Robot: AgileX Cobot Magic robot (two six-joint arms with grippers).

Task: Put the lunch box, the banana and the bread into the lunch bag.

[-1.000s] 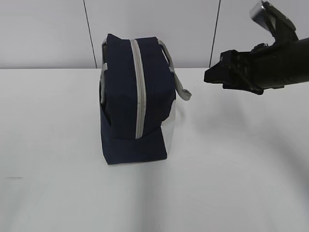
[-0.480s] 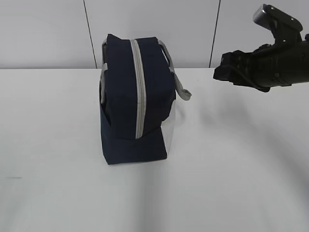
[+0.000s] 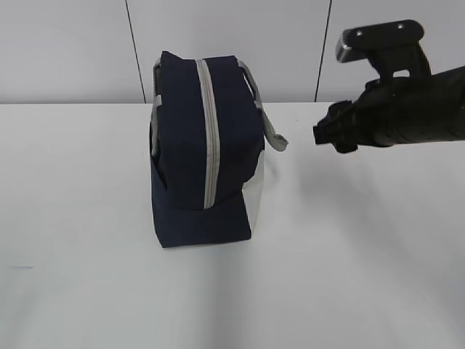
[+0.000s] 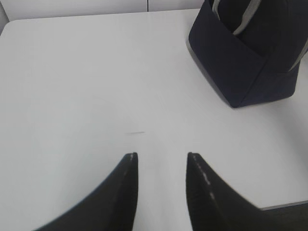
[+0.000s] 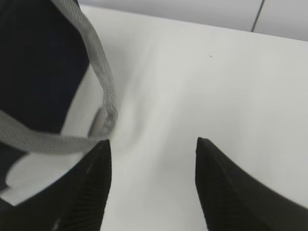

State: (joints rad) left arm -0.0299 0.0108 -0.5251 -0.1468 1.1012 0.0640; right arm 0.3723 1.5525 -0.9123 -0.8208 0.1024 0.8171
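Note:
The navy lunch bag (image 3: 200, 156) stands upright on the white table, its grey zipper (image 3: 209, 131) closed along the side facing me, a grey handle (image 3: 270, 131) hanging at its right. It also shows in the left wrist view (image 4: 250, 53) and the right wrist view (image 5: 38, 62). My right gripper (image 3: 320, 133) hovers open and empty to the right of the bag, near the handle (image 5: 103, 91); its jaws stand wide apart (image 5: 153, 142). My left gripper (image 4: 161, 156) is open and empty above bare table, left of the bag. The lunch box, banana and bread are out of view.
The white table (image 3: 349, 254) runs back to a pale panelled wall (image 3: 73, 51). A small dark mark (image 4: 134, 133) lies on the table ahead of my left gripper.
My right arm has turned at the wrist and its gripper has dropped slightly and stayed right of the bag's handle. The bag has not moved.

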